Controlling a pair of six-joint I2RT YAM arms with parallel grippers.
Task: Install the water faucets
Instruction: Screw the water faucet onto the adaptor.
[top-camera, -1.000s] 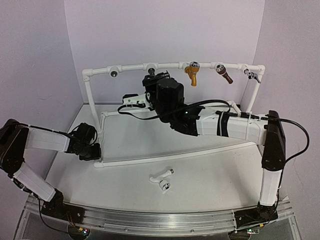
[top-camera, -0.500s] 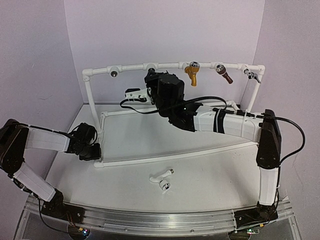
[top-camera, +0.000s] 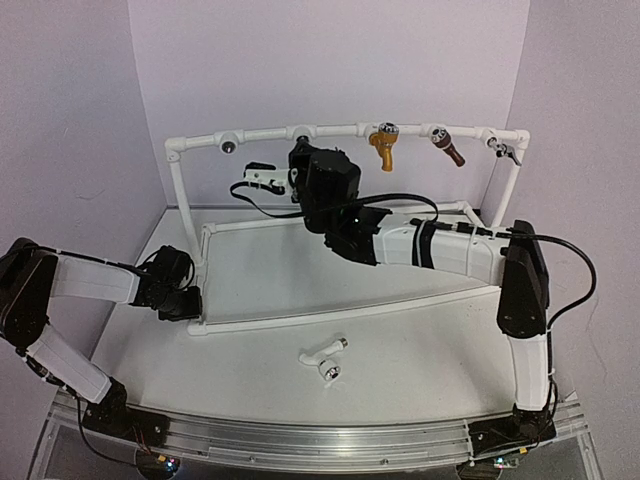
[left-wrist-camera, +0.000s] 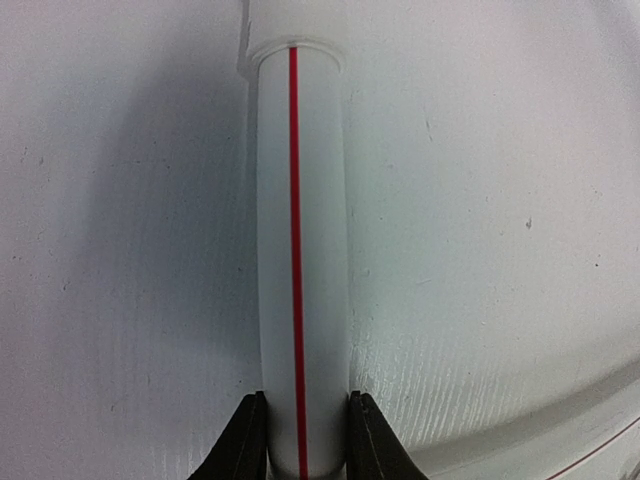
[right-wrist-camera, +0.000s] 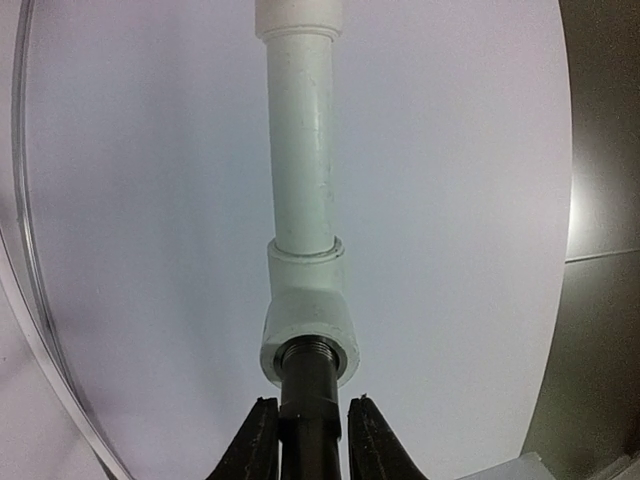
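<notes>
The black faucet (right-wrist-camera: 308, 405) has its threaded end in a white tee fitting (right-wrist-camera: 308, 325) of the top pipe. My right gripper (right-wrist-camera: 305, 440) is shut on its dark body, a finger on each side. From above, the right gripper (top-camera: 302, 152) sits right under the top rail and hides the faucet. The white faucet (top-camera: 321, 353) lies loose on the table near the front, clear of both arms. My left gripper (left-wrist-camera: 303, 440) is shut on the frame's white pipe with a red line (left-wrist-camera: 298, 250); it sits at the frame's front left corner (top-camera: 188, 303).
On the top rail (top-camera: 260, 134) hang a gold-yellow tap (top-camera: 384, 146), a brown tap (top-camera: 449, 149) and a small grey one (top-camera: 504, 149). A socket (top-camera: 229, 147) at the rail's left stands bare. The frame's base pipes (top-camera: 340, 312) lie across the table.
The right gripper's jaws have closed onto the black faucet, and the right wrist has turned and shifted a little toward the top rail. The left arm has not moved.
</notes>
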